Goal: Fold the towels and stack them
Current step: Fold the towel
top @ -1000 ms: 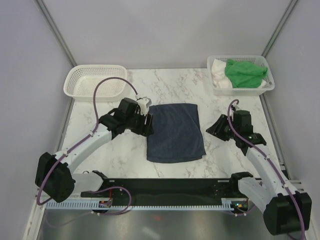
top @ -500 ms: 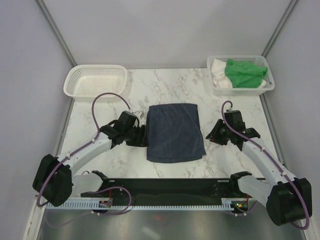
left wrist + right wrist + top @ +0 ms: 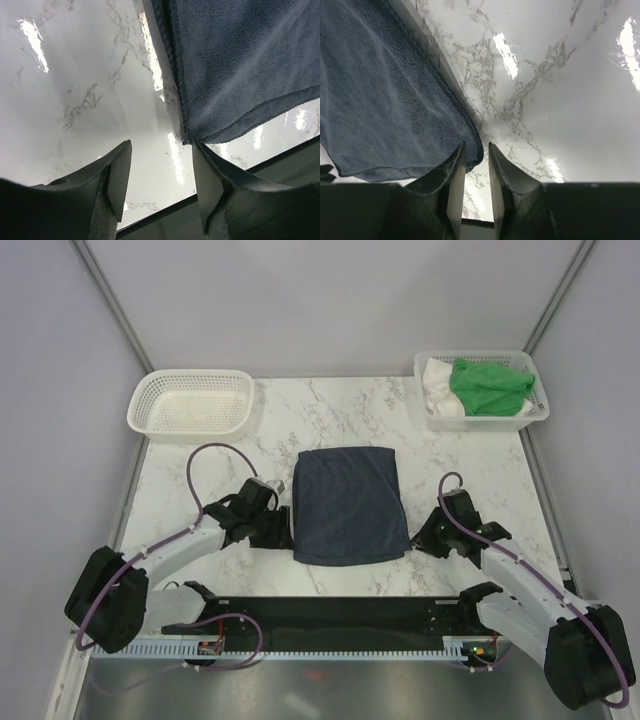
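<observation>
The navy towel (image 3: 350, 505) lies flat at the middle of the marble table (image 3: 470, 450), flanked by two robot arms that reach low across the surface from their bases at the near edge. Each arm is stretched forward with its forearm angled inward, so the two wrists converge on the cloth's near corners from opposite sides. The towel is a rough rectangle whose long axis runs from the arms toward the far wall, with its short hemmed edges near and far (the near edge sits a little askew). The left gripper (image 3: 283, 528) rests just beside the towel's left edge close to the near-left corner. In its wrist view the navy towel (image 3: 240, 65) fills the upper right, and its corner comes down to the tip of the right finger of the left gripper (image 3: 161, 150), whose jaws stand well apart with only bare marble between them. The right gripper (image 3: 418, 538) sits at the near-right corner. Its wrist view shows the navy towel (image 3: 385, 100) spreading to the left and the right gripper (image 3: 476, 150) with jaws narrowly parted, the rounded corner lying at the mouth of the gap and not visibly pinched. At the far right, a white mesh basket (image 3: 535, 415) holds the green towel (image 3: 490, 385) bunched beside the white towel (image 3: 437, 385). A second mesh basket (image 3: 140, 420) stands at the far left.
</observation>
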### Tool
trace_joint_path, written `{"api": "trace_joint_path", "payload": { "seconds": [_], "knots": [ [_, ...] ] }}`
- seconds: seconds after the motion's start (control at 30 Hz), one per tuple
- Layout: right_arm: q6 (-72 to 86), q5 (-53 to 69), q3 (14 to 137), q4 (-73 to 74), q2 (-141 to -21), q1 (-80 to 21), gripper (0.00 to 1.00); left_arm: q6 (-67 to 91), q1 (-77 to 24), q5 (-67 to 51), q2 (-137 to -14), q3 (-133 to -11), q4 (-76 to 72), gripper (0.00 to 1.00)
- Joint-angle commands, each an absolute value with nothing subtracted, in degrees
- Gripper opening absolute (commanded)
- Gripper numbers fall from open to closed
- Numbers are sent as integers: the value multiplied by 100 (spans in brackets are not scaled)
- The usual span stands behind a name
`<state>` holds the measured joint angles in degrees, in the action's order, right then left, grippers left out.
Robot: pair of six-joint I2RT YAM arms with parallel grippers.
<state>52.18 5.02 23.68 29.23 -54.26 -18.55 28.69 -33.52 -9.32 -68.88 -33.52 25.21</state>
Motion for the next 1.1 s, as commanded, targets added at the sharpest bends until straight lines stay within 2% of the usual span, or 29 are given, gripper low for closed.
{"api": "trace_joint_path", "payload": {
  "seconds": [0.0, 0.07, 0.1, 0.13, 0.5, 0.67, 1.07],
  "knots": [
    [5572, 150, 2259, 2839, -5072, -1881, 33, 3067, -3392, -940, -6882, -3252, 2391, 59],
    [5660, 105, 2171, 2795, -5019, -1881, 34, 3146, -3419, -1123, -6864, -3156, 2173, 58],
    [5678, 123, 2101, 2743, -4984, -1881, 34, 3712, -3445, -2013, -6873, -3147, 909, 53],
    [5704, 140, 2083, 2690, -4975, -1881, 34, 3753, -3463, -1995, -6899, -3146, 871, 53],
    [5950, 501, 1820, 2294, -4852, -1872, 35, 3753, -3674, -1846, -7435, -3164, 800, 51],
    [6003, 562, 1679, 2215, -4799, -1890, 34, 3701, -3726, -1601, -7427, -3243, 1184, 47],
    [5854, 589, 1626, 2180, -4772, -1890, 32, 3357, -3867, -826, -7093, -3437, 1969, 48]
  ]
}}
